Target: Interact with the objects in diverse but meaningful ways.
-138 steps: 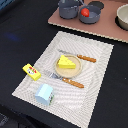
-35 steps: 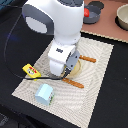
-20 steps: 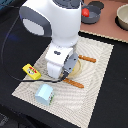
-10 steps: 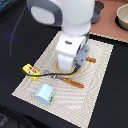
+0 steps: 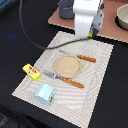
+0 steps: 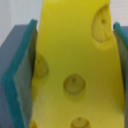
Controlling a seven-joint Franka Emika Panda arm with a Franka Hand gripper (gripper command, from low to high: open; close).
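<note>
Since earlier: away she goes — the arm was over the round tan plate and has now moved toward the far edge of the placemat; the plate is bare, the wedge gone with it.
Gripper: the gripper is clamped on the cheese wedge, teal pads pressed against both flat sides, jaws open only by the wedge's thickness.
Cheese now: in the air, mostly hidden by the gripper in the exterior view, filling the wrist view between the pads.
Step in hand: looks like a carry to a new resting spot, perhaps the brown board beyond the placemat's far edge.
Doing it well: keep the squeeze steady, travel level, and stay high enough to clear the grey saucepan at the board's far corner.
Setting down: pick bare surface, lower until the wedge rests, then let go; a drop from height could tip it.
Watch out: the bowl at the board's other end.
Untouched: yellow packet off the placemat's edge, light blue carton at its near corner, fork and knife flanking the plate.
</note>
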